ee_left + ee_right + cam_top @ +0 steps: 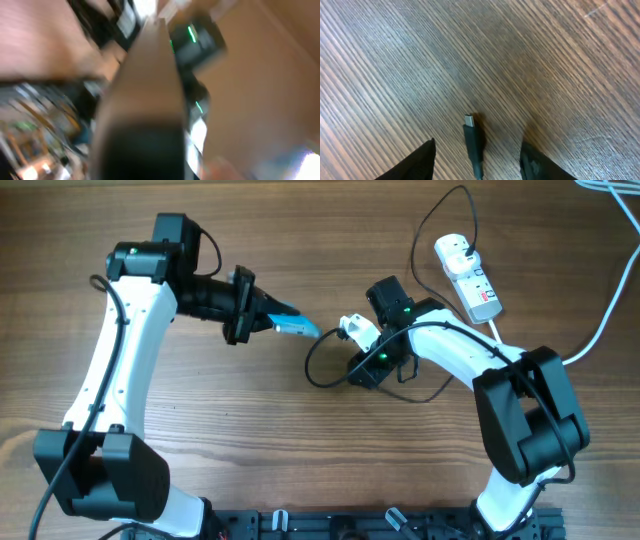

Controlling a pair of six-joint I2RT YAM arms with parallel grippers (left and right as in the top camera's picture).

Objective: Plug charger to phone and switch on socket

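Note:
My left gripper [266, 318] is shut on the phone [298, 329] and holds it above the table, cyan screen showing, its free end pointing right. The left wrist view is badly blurred; the phone's grey edge [150, 85] runs up the middle. My right gripper [360, 370] is open and low over the table. The charger's small end connector [469, 121] lies on the wood between its two fingers [479, 149], untouched. The thin black cable [318, 370] loops to the left of that gripper. The socket [468, 276], a white strip with red markings, lies at the back right.
The strip's thick white cord [610, 300] runs off the right edge. More thin black cable [440, 210] arcs above the strip. A small white part [356, 327] shows beside the right wrist. The table is brown wood [250, 430].

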